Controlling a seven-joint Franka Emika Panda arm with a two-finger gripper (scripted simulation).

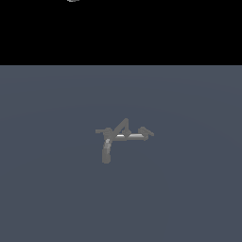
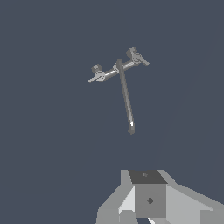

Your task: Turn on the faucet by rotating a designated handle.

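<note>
Exterior view first: the faucet (image 1: 122,136) lies alone near the middle of a plain blue-grey floor, with a black band above. Its thin crossbar runs from the exterior view's left to its right, the triangular middle piece stands up from it, and the curved spout rises from the bar's middle and bends down in front of the left end. The handle (image 1: 100,131) is the short straight stub sticking out at this end, toward the exterior view's left; the bent lever (image 1: 147,131) sits at the opposite end. Only a small pale piece of the robot shows at the upper edge, so the arm is well apart from the fixture. Wrist view next: the camera looks down on the faucet (image 2: 119,68) from far away, so the target lies ahead of and below the pincer. The crossbar appears slanted, and a long thin grey bar runs from its middle toward the camera. A grey blocky part of the wrist fills the lower edge, but no fingertips are visible, so I cannot tell how far the pincer is open, or whether it holds anything. Nothing else stands between the arm and the handle; I judge the approach must first close this large gap.
</note>
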